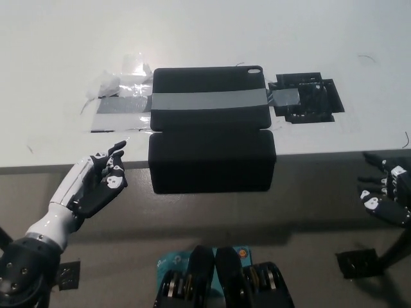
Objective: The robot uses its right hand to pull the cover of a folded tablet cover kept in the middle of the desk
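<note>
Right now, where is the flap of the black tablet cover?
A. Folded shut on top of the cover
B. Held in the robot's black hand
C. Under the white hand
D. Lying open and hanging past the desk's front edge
D: the flap lies open, sticking out past the desk edge, while the right hand is off to the side and the left hand rests apart, both holding nothing.

The left hand [96, 186] has white shells over black palm and fingers, with a white forearm; the right hand [388, 192] is black with white fingertip marks.
</note>
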`<state>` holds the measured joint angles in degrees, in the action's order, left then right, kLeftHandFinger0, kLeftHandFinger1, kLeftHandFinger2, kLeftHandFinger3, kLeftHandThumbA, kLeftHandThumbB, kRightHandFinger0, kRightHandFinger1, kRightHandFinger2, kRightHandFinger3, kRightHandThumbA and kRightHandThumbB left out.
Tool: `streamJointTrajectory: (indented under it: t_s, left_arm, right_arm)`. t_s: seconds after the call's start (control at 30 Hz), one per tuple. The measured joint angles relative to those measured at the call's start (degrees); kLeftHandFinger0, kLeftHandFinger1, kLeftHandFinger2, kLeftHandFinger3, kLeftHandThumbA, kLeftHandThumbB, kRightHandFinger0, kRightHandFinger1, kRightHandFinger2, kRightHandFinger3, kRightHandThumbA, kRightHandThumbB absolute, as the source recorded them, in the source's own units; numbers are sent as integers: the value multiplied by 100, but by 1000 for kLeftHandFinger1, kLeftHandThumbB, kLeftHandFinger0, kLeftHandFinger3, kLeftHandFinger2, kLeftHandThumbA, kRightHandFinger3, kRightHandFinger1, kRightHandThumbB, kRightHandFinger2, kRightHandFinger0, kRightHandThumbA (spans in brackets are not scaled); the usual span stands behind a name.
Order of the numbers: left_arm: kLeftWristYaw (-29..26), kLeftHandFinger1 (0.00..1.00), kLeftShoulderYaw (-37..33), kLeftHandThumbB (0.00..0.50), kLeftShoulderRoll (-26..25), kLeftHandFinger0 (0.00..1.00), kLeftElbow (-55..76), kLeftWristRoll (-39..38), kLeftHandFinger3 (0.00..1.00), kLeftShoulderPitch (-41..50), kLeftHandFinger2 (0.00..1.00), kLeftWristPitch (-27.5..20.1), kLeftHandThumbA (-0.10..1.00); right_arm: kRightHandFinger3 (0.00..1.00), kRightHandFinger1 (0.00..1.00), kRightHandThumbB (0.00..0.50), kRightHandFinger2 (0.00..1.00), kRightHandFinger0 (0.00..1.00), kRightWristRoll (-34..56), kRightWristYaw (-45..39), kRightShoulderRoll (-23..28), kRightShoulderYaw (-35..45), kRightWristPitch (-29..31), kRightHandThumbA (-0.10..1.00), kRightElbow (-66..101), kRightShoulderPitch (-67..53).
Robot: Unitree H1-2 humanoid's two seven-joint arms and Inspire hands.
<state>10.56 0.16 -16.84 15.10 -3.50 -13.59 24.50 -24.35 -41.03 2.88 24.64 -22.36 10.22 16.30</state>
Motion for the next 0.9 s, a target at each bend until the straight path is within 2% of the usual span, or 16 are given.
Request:
streamJointTrajectory:
  t_s: [0.07,0.13,0.2,0.33,0.4,0.5,0.63,0.77,0.9]
  left_arm:
    - [0,1000,7,252,0,1000,0,-5,1000,15,1000,-5,571]
    - [0,1000,8,258,0,1000,0,-9,1000,30,1000,-5,582]
    - [0,1000,9,245,0,1000,1,-11,1000,41,1000,-6,573]
    - [0,1000,8,240,0,1000,0,-18,1000,52,1000,-6,583]
    - [0,1000,4,227,0,1000,-4,-16,1000,55,1000,-10,580]
    - [0,1000,6,244,2,1000,-7,-20,1000,59,1000,-13,564]
    - [0,1000,15,244,12,1000,-4,-24,1000,62,1000,-12,583]
    - [-1,1000,22,235,13,1000,-2,-26,1000,62,1000,-12,573]
    - [0,1000,29,226,12,1000,3,-31,1000,61,1000,-7,564]
  right_arm:
    - [1000,1000,315,1000,1000,161,119,66,-104,117,553,-20,-30]
    - [1000,1000,359,1000,1000,321,258,137,-207,237,591,-31,-64]
    - [1000,1000,366,1000,1000,470,402,166,-272,356,581,-64,-88]
    - [1000,1000,340,1000,1000,743,671,177,-380,534,563,-116,-120]
    - [1000,1000,350,1000,1000,847,783,190,-438,558,575,-117,-128]
    - [1000,1000,360,1000,1000,995,936,240,-529,577,582,-127,-130]
    - [1000,1000,350,1000,1000,1089,1131,392,-695,582,573,-139,-129]
    - [1000,1000,314,1000,1000,1185,1285,489,-835,582,465,-139,-129]
    - [1000,1000,305,1000,1000,1258,1445,520,-928,580,437,-138,-129]
